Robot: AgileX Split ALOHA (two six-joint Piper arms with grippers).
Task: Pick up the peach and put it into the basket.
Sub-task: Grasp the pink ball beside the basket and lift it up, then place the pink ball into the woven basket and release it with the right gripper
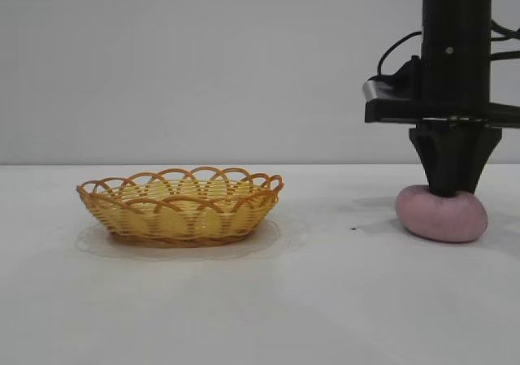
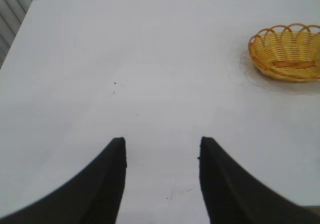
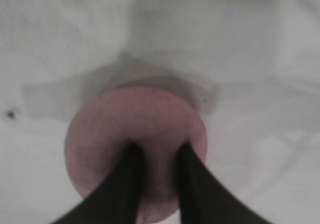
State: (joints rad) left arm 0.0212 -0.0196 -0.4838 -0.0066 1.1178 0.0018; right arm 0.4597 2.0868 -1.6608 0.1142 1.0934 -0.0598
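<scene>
Peach (image 1: 442, 215) — on the white table (image 1: 325, 300) at the right, well apart from the basket (image 1: 180, 206). Right gripper (image 1: 452, 188) — straight above, fingertips (image 3: 131, 154) on the peach's top, narrowly parted. Left gripper (image 2: 161, 151) — jaws spread over bare table, basket beyond.

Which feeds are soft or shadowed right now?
Right wrist view: blurred, grey shadow behind the peach under the right gripper. Left wrist view: sharp, left gripper over bare table. Exterior view: faint shadow around the basket.
</scene>
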